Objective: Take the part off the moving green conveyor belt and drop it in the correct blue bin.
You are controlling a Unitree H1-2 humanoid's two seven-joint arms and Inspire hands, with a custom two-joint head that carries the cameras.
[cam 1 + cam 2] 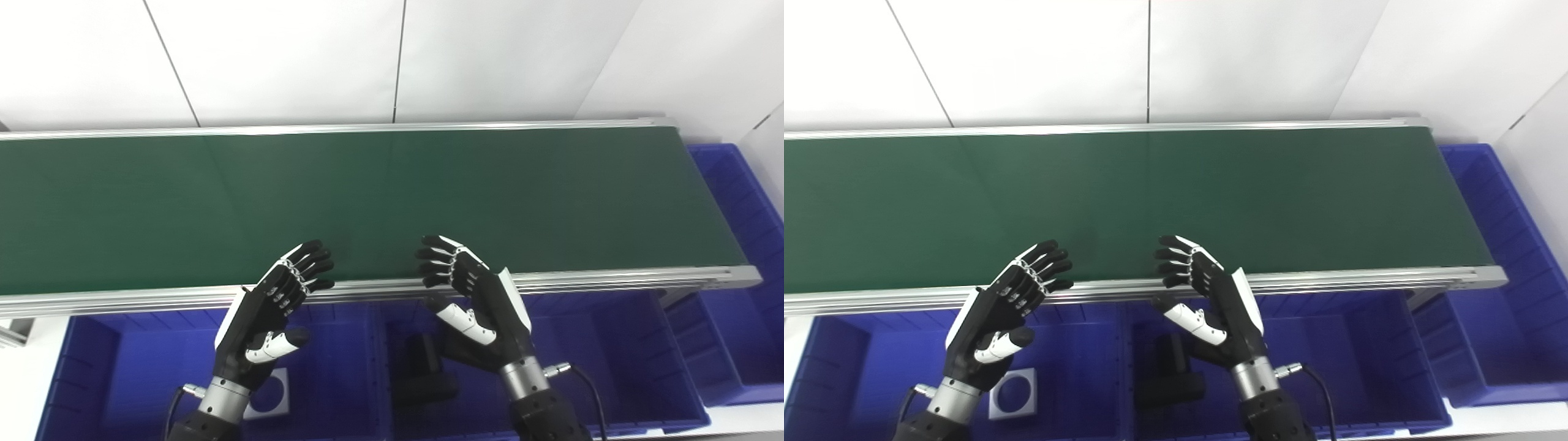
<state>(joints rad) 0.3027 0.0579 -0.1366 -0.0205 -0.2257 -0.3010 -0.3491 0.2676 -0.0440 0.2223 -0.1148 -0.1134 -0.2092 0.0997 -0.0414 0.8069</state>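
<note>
The green conveyor belt runs across the view with no part showing on it. My left hand hovers open over the belt's near rail, fingers spread and holding nothing. My right hand is open too, palm facing left, its fingertips above the belt's near edge. Below the rail stand blue bins: the left bin holds a white square part with a round hole, and the middle bin holds a black part.
A third blue bin stands past the belt's right end. White wall panels rise behind the belt. The aluminium rail edges the belt's near side.
</note>
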